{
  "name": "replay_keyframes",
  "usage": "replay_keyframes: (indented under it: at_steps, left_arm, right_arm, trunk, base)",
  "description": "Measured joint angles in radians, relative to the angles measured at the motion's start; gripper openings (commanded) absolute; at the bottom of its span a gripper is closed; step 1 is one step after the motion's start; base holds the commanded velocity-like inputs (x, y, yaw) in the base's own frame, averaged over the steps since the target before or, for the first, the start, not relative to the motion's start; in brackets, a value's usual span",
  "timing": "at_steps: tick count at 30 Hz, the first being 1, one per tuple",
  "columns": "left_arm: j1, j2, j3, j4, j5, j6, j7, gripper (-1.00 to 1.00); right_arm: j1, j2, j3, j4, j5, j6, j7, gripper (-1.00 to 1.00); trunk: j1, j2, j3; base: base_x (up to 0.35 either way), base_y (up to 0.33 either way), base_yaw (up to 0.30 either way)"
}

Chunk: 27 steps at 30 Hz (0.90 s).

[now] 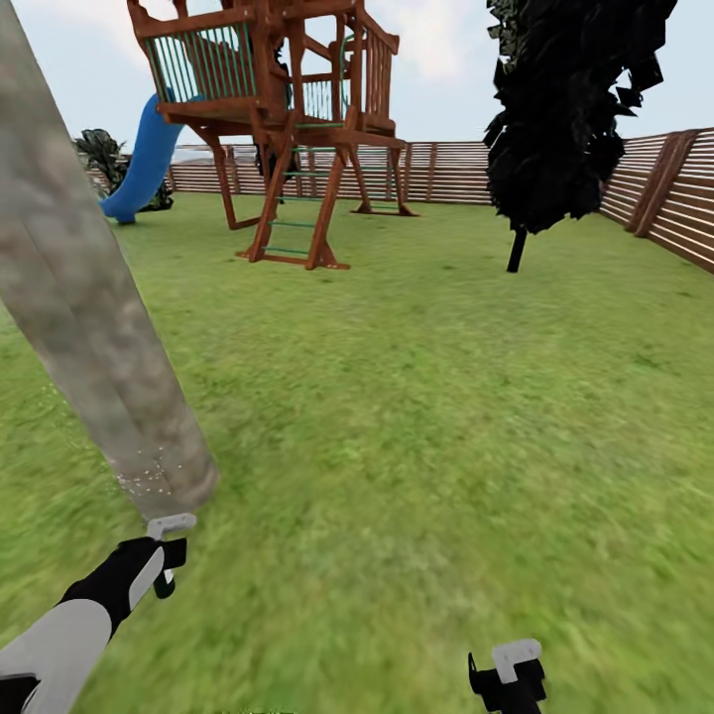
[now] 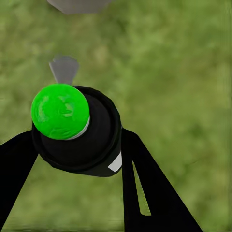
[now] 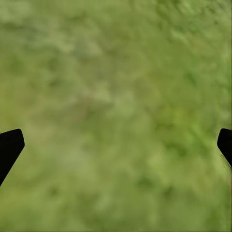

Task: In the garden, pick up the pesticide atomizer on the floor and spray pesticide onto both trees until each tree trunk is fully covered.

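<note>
Atomizer (image 2: 72, 130) clamped in left pincer (image 2: 79, 159), near trunk (image 1: 89, 327) | right pincer (image 3: 116, 145) spread wide over grass (image 3: 116, 72)

The thick tree trunk (image 1: 89, 327) blocks the near left; open grass (image 1: 426, 426) lies right, up to the far playset (image 1: 288, 119)

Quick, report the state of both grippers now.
Left gripper: shut on the pesticide atomizer, its nozzle towards the tree trunk.
Right gripper: open, holding nothing, above the grass.
</note>
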<state>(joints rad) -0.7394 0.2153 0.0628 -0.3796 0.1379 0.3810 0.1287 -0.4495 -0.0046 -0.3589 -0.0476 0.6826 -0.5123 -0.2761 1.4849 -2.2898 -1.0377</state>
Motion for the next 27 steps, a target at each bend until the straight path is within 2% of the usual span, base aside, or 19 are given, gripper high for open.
replay_keyframes:
  at_steps: [3, 7, 9, 10, 12, 13, 15, 17, 19, 21, 22, 23, 24, 26, 27]
  left_arm:
    - [0.000, 0.007, 0.002, -0.015, 0.001, 0.003, -0.004, -1.00]
    - [-0.003, 0.005, -0.001, -0.133, -0.005, 0.031, -0.009, -1.00]
    - [-0.011, 0.011, -0.003, -0.171, -0.008, 0.131, -0.019, -1.00]
    - [-0.014, 0.021, -0.002, -0.174, -0.011, 0.150, -0.020, -1.00]
    - [-0.024, 0.068, -0.001, -0.178, -0.010, 0.167, -0.054, -1.00]
    - [-0.029, 0.091, -0.003, -0.179, -0.005, 0.174, -0.134, -1.00]
    - [-0.058, 0.087, -0.007, -0.180, 0.003, 0.180, -0.148, -1.00]
    - [-0.074, 0.094, -0.006, -0.179, 0.000, 0.213, -0.150, -1.00]
    - [-0.074, 0.138, -0.006, -0.179, -0.011, 0.233, -0.157, -1.00]
    - [-0.072, 0.138, -0.009, -0.179, -0.002, 0.234, -0.167, -1.00]
    - [-0.076, 0.124, -0.010, -0.180, 0.003, 0.235, -0.170, -1.00]
    - [-0.080, 0.094, -0.011, -0.184, 0.004, 0.235, -0.172, -1.00]
    - [-0.090, 0.082, -0.010, -0.202, 0.003, 0.241, -0.173, -1.00]
    - [-0.117, 0.085, -0.006, -0.216, -0.001, 0.268, -0.174, -1.00]
    - [-0.127, 0.096, -0.005, -0.219, -0.007, 0.282, -0.174, -1.00]
  right_arm:
    - [0.000, 0.000, 0.000, 0.000, -0.001, 0.000, -0.001, 1.00]
    - [0.000, 0.000, 0.000, 0.000, 0.000, 0.000, 0.000, 1.00]
    - [0.000, 0.000, 0.000, 0.000, 0.000, 0.000, 0.000, 1.00]
    - [0.000, 0.000, 0.000, 0.000, 0.000, 0.000, 0.001, 1.00]
    - [0.000, 0.000, 0.000, 0.000, 0.000, 0.000, 0.001, 1.00]
    - [0.000, 0.000, 0.000, -0.001, 0.000, 0.000, 0.000, 1.00]
    - [0.000, 0.000, 0.000, 0.000, 0.000, 0.000, -0.001, 1.00]
    - [0.000, 0.000, 0.000, 0.000, -0.001, 0.000, -0.001, 1.00]
    - [0.000, -0.001, 0.000, -0.001, -0.001, 0.000, -0.002, 1.00]
    - [0.000, -0.001, 0.000, -0.001, -0.002, 0.000, -0.002, 1.00]
    - [0.000, -0.001, 0.000, -0.001, -0.002, 0.000, -0.002, 1.00]
    - [0.000, -0.002, -0.001, -0.002, -0.002, 0.000, -0.002, 1.00]
    - [0.000, -0.002, 0.000, -0.002, -0.002, 0.000, -0.002, 1.00]
    - [0.000, -0.002, -0.001, -0.002, -0.002, 0.000, -0.002, 1.00]
    - [0.000, -0.002, -0.001, -0.002, -0.002, 0.000, -0.002, 1.00]
  trunk:
    - [0.000, 0.000, 0.000]
    - [0.000, 0.000, 0.000]
    - [0.000, 0.000, 0.000]
    - [0.000, 0.000, 0.000]
    - [0.000, 0.000, 0.000]
    - [0.000, 0.000, 0.000]
    - [0.000, 0.000, 0.000]
    - [0.000, 0.000, 0.000]
    - [0.000, 0.000, 0.000]
    - [0.000, 0.000, 0.000]
    - [0.000, 0.000, 0.000]
    - [0.000, 0.000, 0.000]
    - [0.000, 0.000, 0.000]
    - [0.000, 0.000, 0.000]
    - [0.000, 0.000, 0.000]
  base:
    - [-0.093, -0.159, 0.276]
    - [-0.010, -0.014, 0.276]
    - [-0.001, -0.001, 0.276]
    - [0.000, 0.000, 0.276]
    - [0.000, 0.000, 0.177]
    - [0.000, 0.000, 0.032]
    - [0.000, 0.000, 0.009]
    - [0.000, 0.000, 0.001]
    - [0.000, 0.000, 0.000]
    - [0.000, 0.000, 0.000]
    - [0.000, 0.000, 0.000]
    - [0.000, 0.000, 0.000]
    - [0.000, 0.000, 0.000]
    - [0.000, 0.000, 0.000]
    - [0.000, 0.000, 0.000]
